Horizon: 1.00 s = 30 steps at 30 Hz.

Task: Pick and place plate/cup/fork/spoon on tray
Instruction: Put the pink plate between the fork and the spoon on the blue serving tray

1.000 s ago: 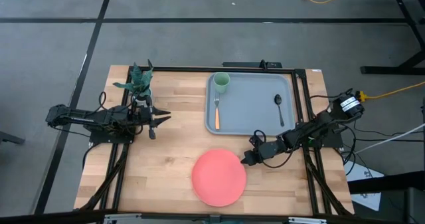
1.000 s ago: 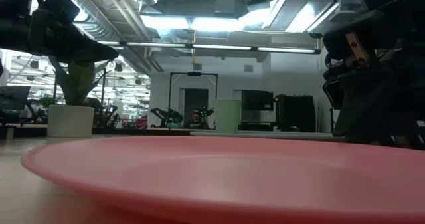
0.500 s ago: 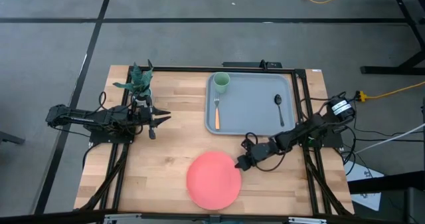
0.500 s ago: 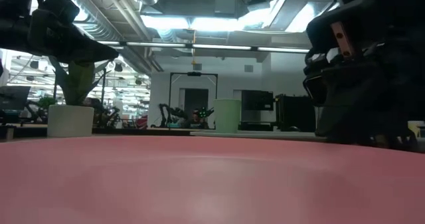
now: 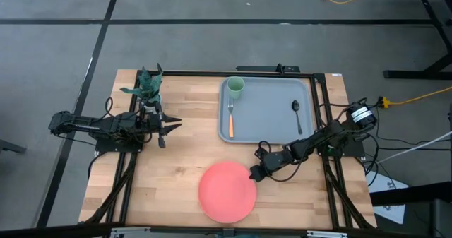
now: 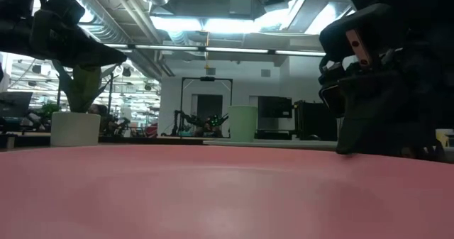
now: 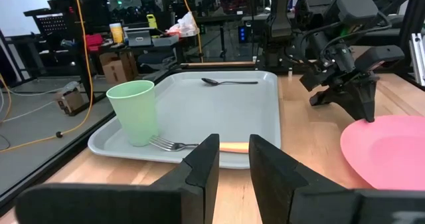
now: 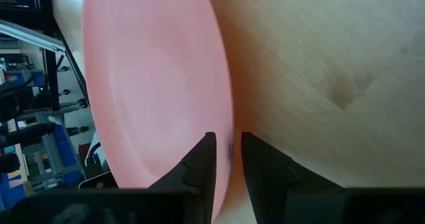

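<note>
The coral-pink plate (image 5: 226, 192) lies on the wooden table near its front edge and fills the bottom of the low view (image 6: 213, 196). My right gripper (image 5: 253, 174) is at the plate's right far rim, open around it. The grey-blue tray (image 5: 268, 128) stands at the far middle of the table. On it are the light green cup (image 5: 235, 87), the orange-handled fork (image 5: 230, 121) and the dark spoon (image 5: 296, 114). My left gripper (image 5: 168, 126) waits, part open and empty, at the table's left beside a dark green plant figure (image 5: 147, 86). My right gripper has the plate's rim (image 8: 230, 141) on its right far side between its two fingers, one finger (image 8: 202, 161) over the plate's inner face and the other (image 8: 259, 164) on the outer side. The fingers come slanting down from the table's right. I cannot tell whether that edge is raised off the table.
The plant figure stands in a white pot at the far left. Bare wood lies between the plate and the tray's near rim (image 5: 258, 140). Black frame rails run along both sides of the table. The plate's near edge lies close to the table's front edge.
My right gripper has moved toward the table's left and a little toward its near edge, open around the plate's rim. The plate has slid the same way across the wood. Most of the shift came in the first half second.
</note>
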Each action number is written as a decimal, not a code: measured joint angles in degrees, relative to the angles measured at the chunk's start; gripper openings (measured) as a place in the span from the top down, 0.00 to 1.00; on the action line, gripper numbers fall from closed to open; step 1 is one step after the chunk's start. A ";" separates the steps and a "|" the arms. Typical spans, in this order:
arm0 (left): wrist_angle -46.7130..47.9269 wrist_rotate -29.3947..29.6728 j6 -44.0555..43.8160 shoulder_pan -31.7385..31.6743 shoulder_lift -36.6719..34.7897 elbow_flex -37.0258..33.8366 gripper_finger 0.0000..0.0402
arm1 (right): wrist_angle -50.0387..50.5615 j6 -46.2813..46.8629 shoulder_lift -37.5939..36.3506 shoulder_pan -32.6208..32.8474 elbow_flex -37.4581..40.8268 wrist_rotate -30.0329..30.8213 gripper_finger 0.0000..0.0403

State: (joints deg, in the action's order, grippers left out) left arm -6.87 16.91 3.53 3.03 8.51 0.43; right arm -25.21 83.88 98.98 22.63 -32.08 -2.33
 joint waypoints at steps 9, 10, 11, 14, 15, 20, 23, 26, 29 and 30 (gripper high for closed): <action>0.00 0.00 0.00 -0.02 0.00 0.00 0.81 | -0.49 -0.52 3.41 -0.38 -2.26 -3.81 0.81; 0.00 0.00 0.02 0.00 -0.01 0.00 0.81 | -0.27 -1.12 3.45 -0.46 -2.46 -3.89 0.81; 0.00 0.00 0.00 -0.02 0.00 0.00 0.81 | -0.24 -1.50 3.45 -0.57 -2.53 -3.86 0.81; 0.00 0.00 0.00 0.00 0.00 0.00 0.81 | -0.07 -1.37 3.47 -0.68 -2.54 -4.10 0.81; 0.00 0.00 0.01 -0.01 0.00 0.00 0.81 | 0.03 -1.25 3.47 -0.68 -2.56 -4.02 0.81; 0.00 0.00 0.02 -0.01 0.00 0.00 0.81 | 0.11 -0.16 3.47 -0.72 -2.56 -3.83 0.95; 0.00 0.00 0.00 0.00 -0.02 0.00 0.81 | 0.09 -0.21 3.47 -0.72 -2.54 -3.61 0.98; 0.00 0.00 0.00 -0.01 0.00 0.00 0.81 | 0.29 -1.18 2.93 -0.78 -2.48 -2.47 0.99; 0.00 0.00 0.01 -0.02 0.00 0.00 0.81 | 1.20 -2.07 0.90 -1.39 -2.20 -0.41 0.99; 0.00 0.00 0.00 0.00 0.00 0.00 0.81 | 2.12 -2.28 -0.18 -1.56 -2.02 0.68 0.99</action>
State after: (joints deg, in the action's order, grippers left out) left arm -6.87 16.91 3.53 3.03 8.51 0.43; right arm -23.10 81.59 98.80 21.07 -34.09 -1.64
